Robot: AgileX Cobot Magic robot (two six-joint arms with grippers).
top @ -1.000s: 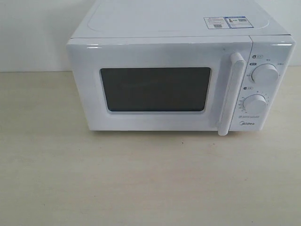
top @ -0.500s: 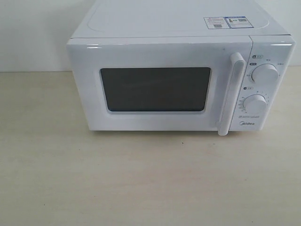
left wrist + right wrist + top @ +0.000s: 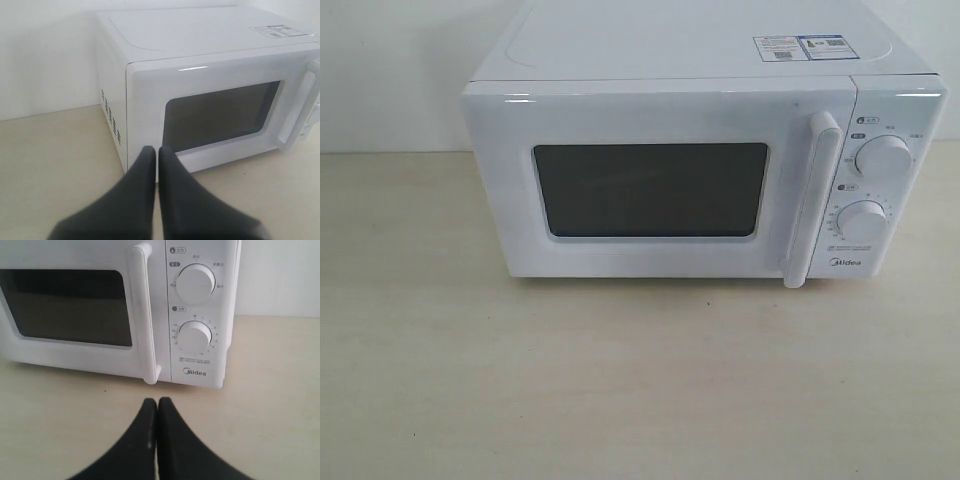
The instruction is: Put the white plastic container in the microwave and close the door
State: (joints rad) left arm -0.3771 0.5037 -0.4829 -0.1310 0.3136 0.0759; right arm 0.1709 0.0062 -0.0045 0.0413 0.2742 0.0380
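You are facing the white Midea microwave (image 3: 670, 45), which is sitting on the pale table (image 3: 620, 390) against a white wall. Its door (image 3: 660, 120) is lying flush with the front, fully shut, and the vertical bar handle (image 3: 813, 200) is standing just beside the two round dials (image 3: 883, 157). The dark window (image 3: 650, 190) is showing nothing of the inside, so you cannot tell from here where the white plastic container is.

Your left gripper (image 3: 158, 152) is hovering above the table with its black fingers pressed together, gripping nothing and pointing at the door's hinge-side corner, apart from it. Your right gripper (image 3: 157, 402) is likewise pressed together and empty, pointing at the foot of the handle and the lower dial, clear of both.
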